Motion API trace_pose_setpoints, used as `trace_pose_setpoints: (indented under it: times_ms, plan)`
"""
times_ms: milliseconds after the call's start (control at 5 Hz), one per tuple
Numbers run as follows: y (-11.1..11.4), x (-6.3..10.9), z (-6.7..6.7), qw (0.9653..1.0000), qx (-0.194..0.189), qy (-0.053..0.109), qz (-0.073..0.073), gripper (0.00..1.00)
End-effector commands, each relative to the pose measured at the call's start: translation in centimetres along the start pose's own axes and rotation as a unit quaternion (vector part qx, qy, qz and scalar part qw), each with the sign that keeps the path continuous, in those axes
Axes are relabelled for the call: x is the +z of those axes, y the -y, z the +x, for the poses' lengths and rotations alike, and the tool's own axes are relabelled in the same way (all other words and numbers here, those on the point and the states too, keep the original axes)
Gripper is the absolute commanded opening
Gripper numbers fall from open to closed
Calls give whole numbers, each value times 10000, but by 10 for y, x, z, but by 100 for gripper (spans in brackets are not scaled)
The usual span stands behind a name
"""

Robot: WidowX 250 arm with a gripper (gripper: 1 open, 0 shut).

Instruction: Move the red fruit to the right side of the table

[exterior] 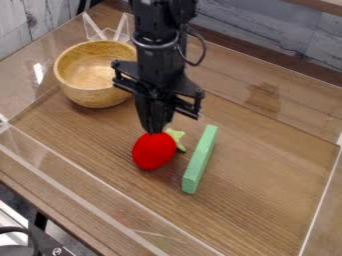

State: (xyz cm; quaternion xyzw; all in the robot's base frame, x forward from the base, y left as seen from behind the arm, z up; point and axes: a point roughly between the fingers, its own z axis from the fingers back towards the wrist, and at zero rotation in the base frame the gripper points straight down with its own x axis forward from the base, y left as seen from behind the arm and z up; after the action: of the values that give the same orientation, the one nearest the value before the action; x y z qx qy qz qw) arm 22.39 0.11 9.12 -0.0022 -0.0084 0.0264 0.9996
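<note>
End effector (159,121) above red fruit (154,151) beside green bar (201,158)

Green bar (201,158) blocks fruit's (154,151) right side; bowl (94,72) far left; table (274,130) right of bar open.

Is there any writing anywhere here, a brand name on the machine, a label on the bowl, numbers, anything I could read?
None: no readable text, label, number or sign shows in this view.
Black robot arm: no marking visible.
Wooden bowl: plain.
Red fruit: plain.
Light-green bar: plain.
Table and its clear walls: only wood grain and reflections.
</note>
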Motion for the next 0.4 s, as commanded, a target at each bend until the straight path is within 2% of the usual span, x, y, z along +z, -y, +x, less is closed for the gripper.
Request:
trace_pose_setpoints:
  times_ms: [0, 200]
  plan:
    - [9, 6, 0, 9997, -51, 229, 5, 100]
    - [20, 9, 2, 9994, 117, 317, 25, 0]
